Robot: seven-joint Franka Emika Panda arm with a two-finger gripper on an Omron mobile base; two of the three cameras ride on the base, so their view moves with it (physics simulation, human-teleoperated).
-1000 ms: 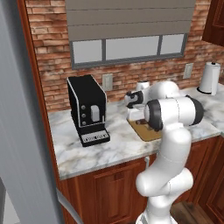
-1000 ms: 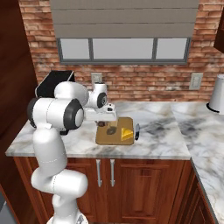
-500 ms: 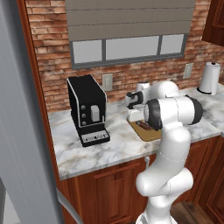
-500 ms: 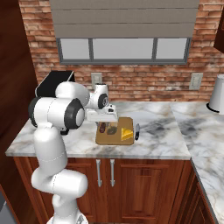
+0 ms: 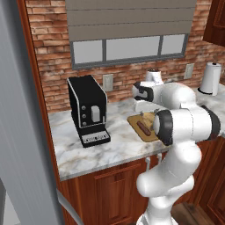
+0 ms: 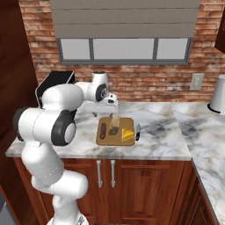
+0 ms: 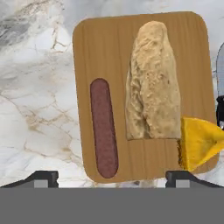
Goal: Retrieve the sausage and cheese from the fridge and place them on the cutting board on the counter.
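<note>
On the tan cutting board (image 7: pixel 109 48) (image 6: pixel 107 139) (image 5: pixel 133 119) the dark reddish sausage (image 7: pixel 104 127) (image 6: pixel 103 129) (image 5: pixel 143 128) lies flat beside a pale bread loaf (image 7: pixel 152 83) (image 6: pixel 115 122). The yellow cheese (image 7: pixel 199 142) (image 6: pixel 128 135) rests on the board's corner, close to one fingertip. My gripper (image 7: pixel 113 178) (image 6: pixel 114 110) (image 5: pixel 143 109) hangs just above the board, open wide with nothing between its fingers. The board sits on the marble counter (image 6: pixel 162 140) (image 5: pixel 118 145). The grey fridge (image 5: pixel 22 132) stands at the far left.
A black coffee machine (image 5: pixel 88 110) (image 6: pixel 52 85) stands on the counter left of the board. A dark-handled knife (image 6: pixel 137 131) lies along the board's right edge. A paper towel roll (image 5: pixel 210 79) (image 6: pixel 218 94) is at the far right, with a brick wall and window behind.
The jaws have swung from nearly shut to wide open above the board. Bread and cheese lie where they were, the sausage now lies on the board's left side, and the arm has clearly moved.
</note>
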